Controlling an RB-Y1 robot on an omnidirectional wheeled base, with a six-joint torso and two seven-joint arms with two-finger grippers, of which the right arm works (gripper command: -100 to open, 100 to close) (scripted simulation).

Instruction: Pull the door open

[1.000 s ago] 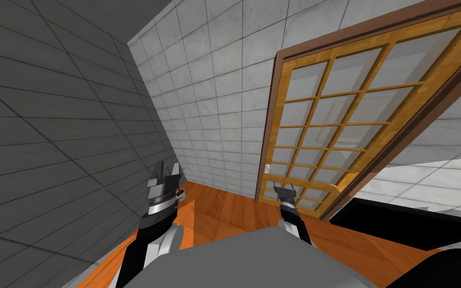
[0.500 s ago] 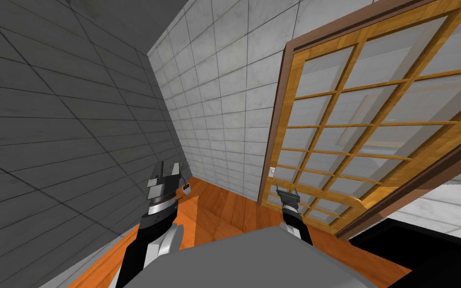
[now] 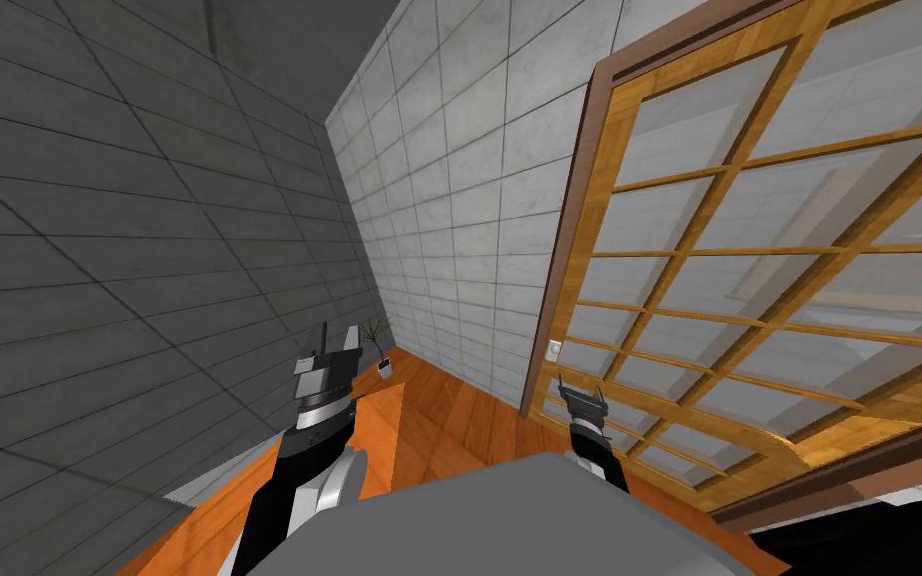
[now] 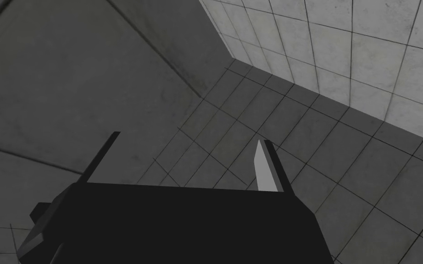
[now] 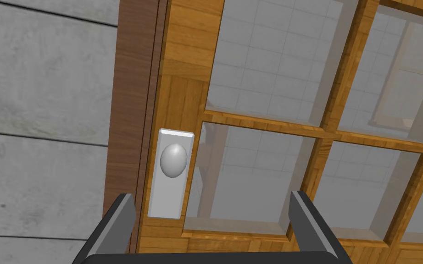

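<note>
My right claw point(image 5: 211, 195) faces the honey-coloured wooden lattice door point(image 3: 709, 215) with glass panes, fingers spread and holding nothing.
The door sits in its dark brown frame point(image 5: 130, 91), ahead to my right. My wrist camera shows the white rectangular plate point(image 5: 169, 201) and grey oval knob point(image 5: 174, 160) just beyond the frame-side finger, untouched. My left claw point(image 4: 190, 137) hangs with fingers apart.
</note>
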